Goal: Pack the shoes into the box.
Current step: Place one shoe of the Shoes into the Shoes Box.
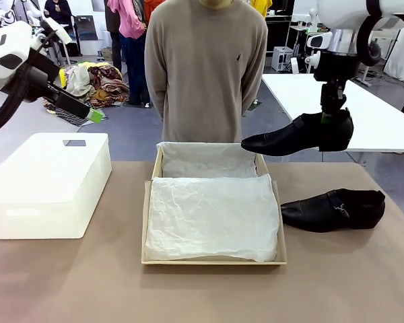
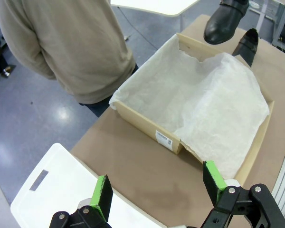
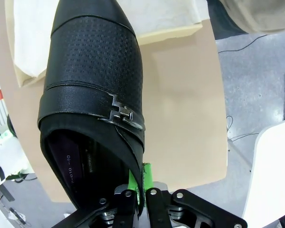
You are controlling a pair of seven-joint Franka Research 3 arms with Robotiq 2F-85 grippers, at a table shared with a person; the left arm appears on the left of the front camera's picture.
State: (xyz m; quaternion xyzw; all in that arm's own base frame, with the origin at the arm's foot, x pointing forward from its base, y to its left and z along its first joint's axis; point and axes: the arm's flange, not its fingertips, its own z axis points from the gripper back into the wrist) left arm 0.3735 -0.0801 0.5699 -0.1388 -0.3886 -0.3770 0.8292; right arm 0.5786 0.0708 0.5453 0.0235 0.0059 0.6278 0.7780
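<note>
Starting from the table (image 1: 67,289), you have the person (image 1: 205,74) standing at its far edge with arms drawn back, which leaves the middle free for the arms. The box (image 1: 213,261) lies open there, square to both arms and lined with white tissue paper (image 1: 209,215), so a shoe can go straight down into it; nothing is packed yet. The white plastic box (image 1: 47,185) sits closed at the robot's left and looks to play no part in this. One shoe (image 1: 296,134) hangs in the air just past the box's far right corner, sole level and toe pointing toward the robot's left, a sensible attitude for laying it flat on the paper. The other shoe (image 1: 333,209) waits on the table just beside the box's right wall. Your right gripper (image 1: 328,114) has its fingers pinched on the raised shoe's heel collar, one inside and one outside. Your left gripper (image 2: 156,185) hovers high with fingers spread wide, holding nothing.
</note>
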